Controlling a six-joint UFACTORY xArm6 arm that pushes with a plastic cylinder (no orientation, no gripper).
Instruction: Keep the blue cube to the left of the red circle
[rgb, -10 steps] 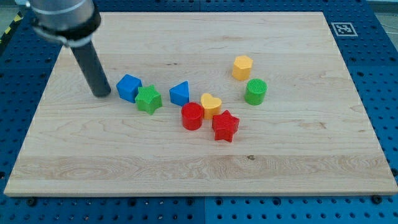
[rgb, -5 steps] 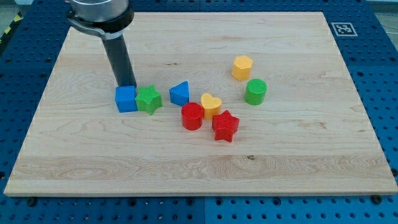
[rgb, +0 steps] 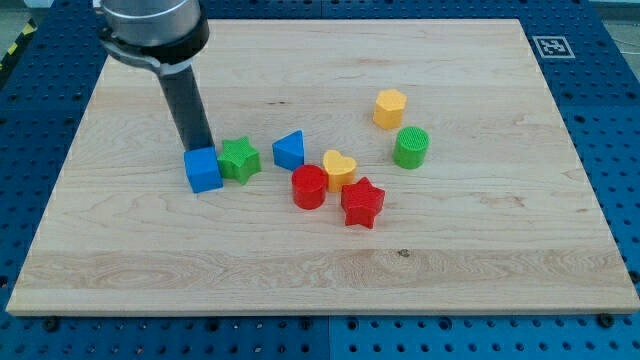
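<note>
The blue cube sits on the wooden board, left of centre. The red circle lies well to its right, so the cube is on the circle's left. My tip stands at the cube's top edge, touching it. A green star touches the cube's right side.
A blue triangle lies right of the green star. A yellow heart and a red star sit by the red circle. A yellow hexagon and a green cylinder lie further right.
My tip came from the cube's left round to its top side and has pushed the blue cube down the view, past the green star. The other blocks have not moved.
</note>
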